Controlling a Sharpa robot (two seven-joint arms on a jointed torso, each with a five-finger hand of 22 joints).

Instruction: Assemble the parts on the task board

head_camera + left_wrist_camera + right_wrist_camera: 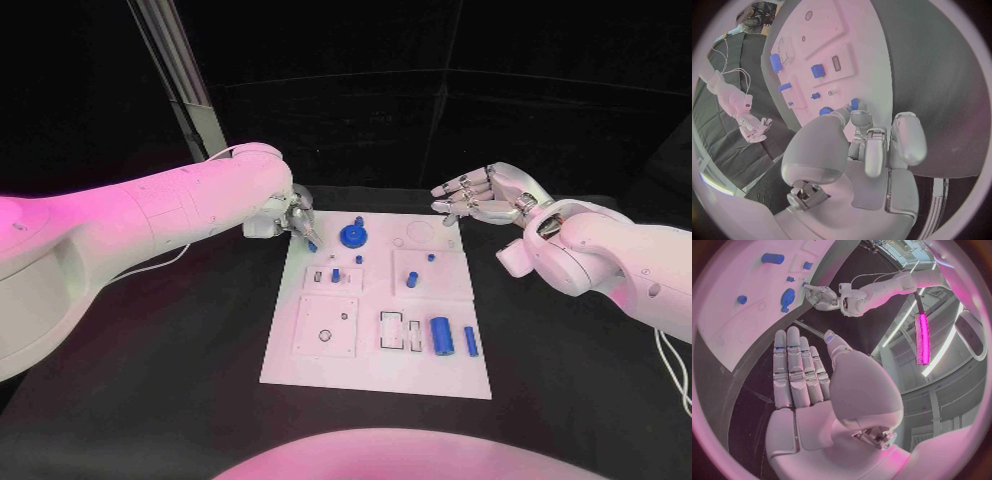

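Observation:
The white task board [320,345] lies in the middle of the black table. My left hand [293,214] is at the board's far left corner and pinches a small blue peg [312,244] [854,103] between thumb and fingertip, just over the board [861,50]. Next to it on the board sits a round blue part [353,237] [787,297]. Small blue pegs [411,280] stand in the board's middle, and a blue cylinder [443,336] lies near its front right. My right hand [483,196] [804,385] hovers open above the far right corner, holding nothing.
A slim blue piece [470,340] lies beside the cylinder. A metal post [180,70] rises behind my left arm. Black table surface [173,370] surrounds the board on both sides.

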